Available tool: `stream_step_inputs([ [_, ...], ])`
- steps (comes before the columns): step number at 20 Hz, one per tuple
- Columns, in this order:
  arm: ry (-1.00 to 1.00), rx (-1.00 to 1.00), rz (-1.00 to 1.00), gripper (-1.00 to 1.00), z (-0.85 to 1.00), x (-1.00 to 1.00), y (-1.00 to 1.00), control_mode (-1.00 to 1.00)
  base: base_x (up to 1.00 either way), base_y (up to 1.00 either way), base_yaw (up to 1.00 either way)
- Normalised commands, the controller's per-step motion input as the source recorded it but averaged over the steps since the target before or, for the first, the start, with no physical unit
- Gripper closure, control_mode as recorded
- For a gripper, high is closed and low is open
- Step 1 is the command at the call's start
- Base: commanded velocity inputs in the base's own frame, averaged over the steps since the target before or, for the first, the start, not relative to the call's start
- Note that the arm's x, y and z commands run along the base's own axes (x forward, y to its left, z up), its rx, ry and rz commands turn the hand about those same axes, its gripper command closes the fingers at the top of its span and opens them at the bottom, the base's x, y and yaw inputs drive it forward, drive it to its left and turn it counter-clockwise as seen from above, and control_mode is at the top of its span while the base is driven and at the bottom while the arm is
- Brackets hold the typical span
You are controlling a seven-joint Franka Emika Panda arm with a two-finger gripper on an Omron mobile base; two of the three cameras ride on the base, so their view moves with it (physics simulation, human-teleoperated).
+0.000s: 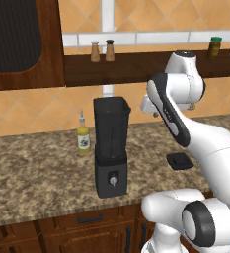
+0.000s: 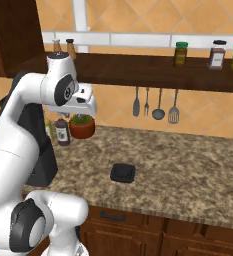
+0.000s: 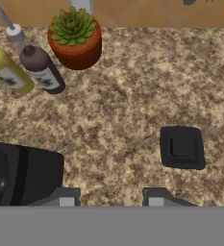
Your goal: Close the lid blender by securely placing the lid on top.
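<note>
My left base view looks forward and down from behind the arm, near the blender [image 1: 111, 148]. My right base view sees the same counter right of it. Both share the lid [image 2: 123, 173]. My hand view looks straight down, lid right of blender.

- We see our white arm rise from the base, bend at a dark elbow joint and fold back forward, the hand raised high and aimed downward.
- In the hand view our gripper [image 3: 111, 201] shows two small finger tips [image 3: 65, 201] at the bottom edge, nothing between them.
- Our jaws are open, empty and touching nothing.
</note>
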Motion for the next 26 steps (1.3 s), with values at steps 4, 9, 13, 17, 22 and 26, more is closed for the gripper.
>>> stream_step_inputs([
  [4,0.0,0.04,-0.04,-1.0,-0.21,-0.01,-0.71,-1.0,0.0,0.0,0.0],
  [9,0.17,0.03,-0.1,-1.0,-0.47,-0.01,-0.96,-1.0,0.0,0.0,0.0],
  [13,0.25,-0.07,-0.08,-1.0,-0.65,0.0,-0.61,-1.0,0.0,0.0,0.0],
  [17,0.24,-0.09,0.0,-1.0,-0.66,0.0,-0.11,-1.0,0.0,0.0,0.0],
  [22,0.12,-0.07,0.0,-1.0,-0.73,0.04,-0.11,-1.0,0.0,0.0,0.0],
  [26,0.02,0.0,0.0,-1.0,-0.68,0.03,-0.06,-1.0,0.0,0.0,0.0],
])
